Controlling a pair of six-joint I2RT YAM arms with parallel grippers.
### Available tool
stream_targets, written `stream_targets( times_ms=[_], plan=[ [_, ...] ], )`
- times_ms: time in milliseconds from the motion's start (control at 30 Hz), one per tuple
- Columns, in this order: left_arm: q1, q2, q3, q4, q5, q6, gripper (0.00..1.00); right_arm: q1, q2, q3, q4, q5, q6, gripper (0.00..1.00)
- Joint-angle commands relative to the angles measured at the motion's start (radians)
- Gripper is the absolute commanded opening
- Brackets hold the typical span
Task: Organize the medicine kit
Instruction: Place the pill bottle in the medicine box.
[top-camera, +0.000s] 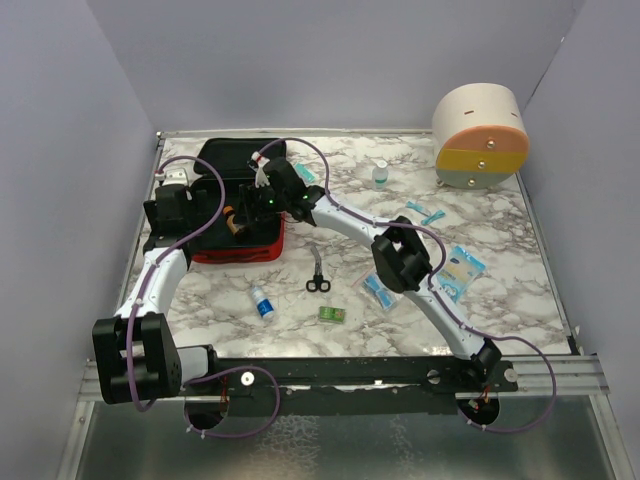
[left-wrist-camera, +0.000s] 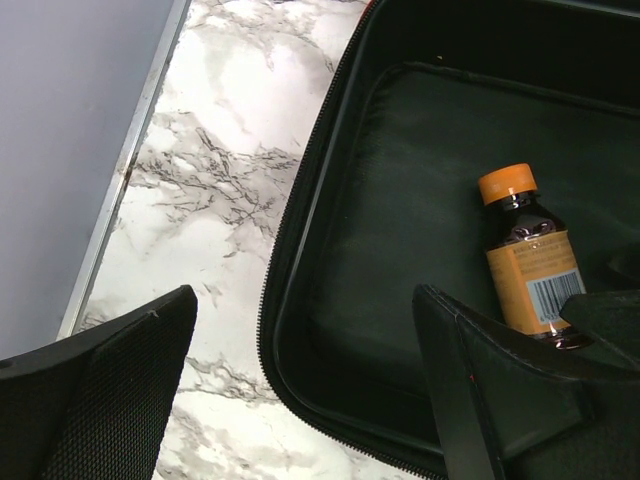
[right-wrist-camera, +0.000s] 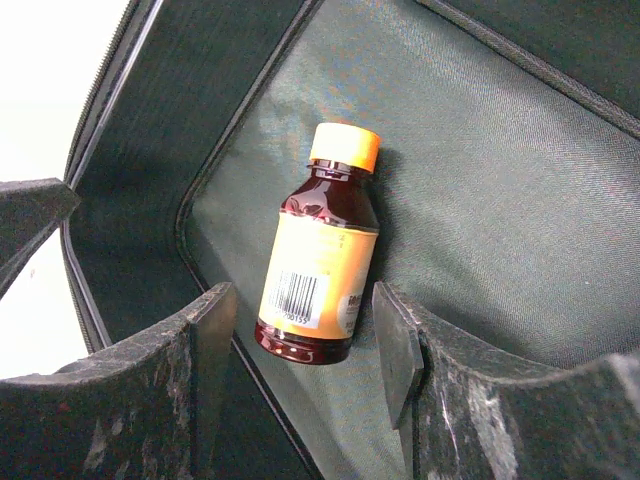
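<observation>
The kit (top-camera: 236, 256) lies open on the table (top-camera: 520, 310) at its far left, red outside and black inside. On the kit's black floor a bottle (right-wrist-camera: 320, 250) of dark glass lies on its side, with an orange cap and an orange label bearing a barcode. The right gripper (right-wrist-camera: 305, 295) hangs over the kit with its fingers (right-wrist-camera: 200, 360) apart, one on each side of the bottle's base. A thin strip of lining shows between the one finger and the glass, the other stands nearly against it, and neither visibly presses – the bottle rests on the lining, not gripped. The left gripper (left-wrist-camera: 305, 300) hovers at the kit's left edge, spread wide and empty. One of its fingers is over the marble outside the kit and the other over the kit's floor just beside the bottle's base, with the zipped rim running between them. Outside the kit, scissors (top-camera: 317, 283) lie just off its near right corner. A small white bottle (top-camera: 262, 303) with a blue label lies nearer the arms than the kit, and a green box (top-camera: 332, 314) sits a little further right. Blue packets (top-camera: 462, 268) lie well to the kit's right — partly under the right arm in the top view. Another small bottle (top-camera: 381, 175) stands right of the kit's far half, and a round drawer container (top-camera: 480, 135) sits at the table's far right corner
</observation>
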Motion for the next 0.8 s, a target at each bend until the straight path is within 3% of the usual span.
stream_targets(
  times_ms=[0, 267, 500, 767],
  plan=[
    [-0.005, -0.017, 0.036, -0.010, 0.047, -0.009, 0.91, 0.005, -0.034, -0.020, 0.025, 0.041, -0.024, 0.58],
    [-0.009, 0.010, 0.065, -0.017, 0.185, -0.052, 0.88, -0.003, -0.164, -0.080, 0.006, 0.147, -0.087, 0.58],
    [-0.009, 0.059, 0.114, -0.037, 0.222, -0.067, 0.86, -0.085, -0.297, -0.129, -0.032, 0.221, -0.076, 0.58],
    [-0.020, 0.140, 0.211, -0.056, 0.280, -0.098, 0.85, -0.226, -0.392, -0.107, -0.226, 0.402, -0.145, 0.58]
  ],
)
